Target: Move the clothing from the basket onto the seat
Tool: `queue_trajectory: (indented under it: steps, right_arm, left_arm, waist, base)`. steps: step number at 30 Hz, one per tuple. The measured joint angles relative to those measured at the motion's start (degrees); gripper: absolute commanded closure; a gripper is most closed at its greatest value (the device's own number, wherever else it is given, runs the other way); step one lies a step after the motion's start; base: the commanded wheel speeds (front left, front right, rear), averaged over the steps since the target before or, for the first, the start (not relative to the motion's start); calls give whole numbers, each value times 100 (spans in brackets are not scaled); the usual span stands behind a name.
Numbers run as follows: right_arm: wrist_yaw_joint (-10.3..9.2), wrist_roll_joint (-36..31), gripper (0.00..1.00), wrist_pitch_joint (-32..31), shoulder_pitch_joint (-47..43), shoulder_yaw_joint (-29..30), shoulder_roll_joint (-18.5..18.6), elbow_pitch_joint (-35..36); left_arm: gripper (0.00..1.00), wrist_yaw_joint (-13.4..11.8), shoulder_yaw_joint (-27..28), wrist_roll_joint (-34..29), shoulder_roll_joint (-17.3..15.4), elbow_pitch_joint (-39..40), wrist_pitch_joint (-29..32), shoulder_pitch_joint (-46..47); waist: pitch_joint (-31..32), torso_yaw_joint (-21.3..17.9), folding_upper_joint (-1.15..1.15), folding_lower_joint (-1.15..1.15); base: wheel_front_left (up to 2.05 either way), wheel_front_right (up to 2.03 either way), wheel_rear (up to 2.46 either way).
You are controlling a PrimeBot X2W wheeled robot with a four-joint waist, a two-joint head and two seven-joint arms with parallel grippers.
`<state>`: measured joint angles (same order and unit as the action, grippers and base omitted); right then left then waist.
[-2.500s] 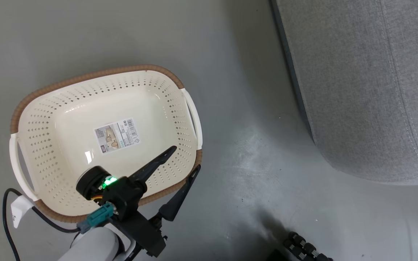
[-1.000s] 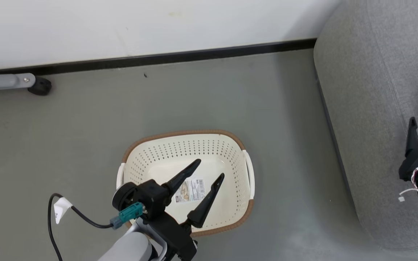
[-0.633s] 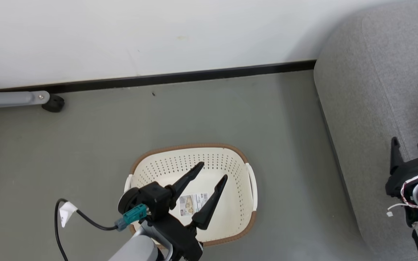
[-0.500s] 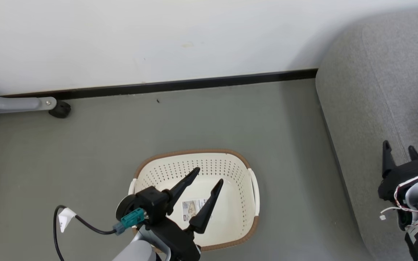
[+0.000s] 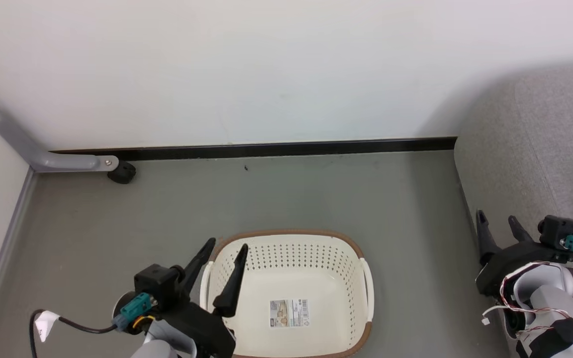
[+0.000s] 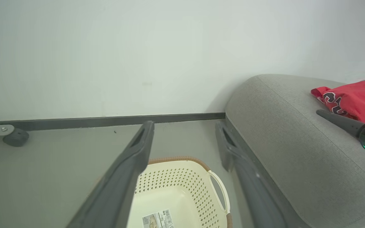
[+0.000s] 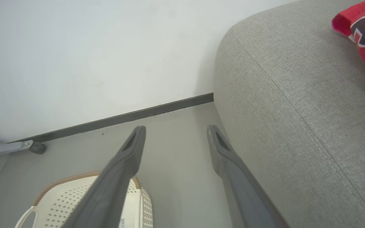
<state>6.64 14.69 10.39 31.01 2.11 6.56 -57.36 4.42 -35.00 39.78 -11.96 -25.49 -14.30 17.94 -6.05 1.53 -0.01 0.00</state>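
Head view higher; left hand (image 5: 228, 243) leftward

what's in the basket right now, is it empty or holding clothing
Empty: the basket has its bare cream floor and label sticker in plain sight, while red clothing lies on the seat.

A: where's the basket (image 5: 286, 232) at?
B: on the floor, sticker (image 5: 289, 313) showing on its bottom. left gripper (image 5: 227, 244) spread at its left rim, right gripper (image 5: 495, 217) spread by the seat (image 5: 540, 164).
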Motion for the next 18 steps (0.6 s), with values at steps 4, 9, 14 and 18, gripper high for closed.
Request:
queue_trajectory:
  steps: [4,9,14,18]
  right_arm:
    - [42,-1,0,88,-110,-182,-82,243]
    - [42,-18,0,210,-176,-371,-119,519]
    - [42,-89,0,282,-494,-557,-158,798]
    - [43,-154,0,333,-695,-709,-201,1120]
  left_arm:
    - [0,-155,292,0,-78,-118,0,-131]
    - [0,-331,564,-1,-121,-210,0,-331]
    - [0,-549,828,-12,-121,-233,0,-545]
    - [0,-704,1088,-20,-144,-186,0,-745]
  waist:
    - [194,135,0,0]
    - [382,237,1,0]
    - [569,307,0,0]
    - [685,342,0,0]
  base:
    - [0,0,0]
    - [0,0,0]
    - [0,0,0]
    - [0,0,0]
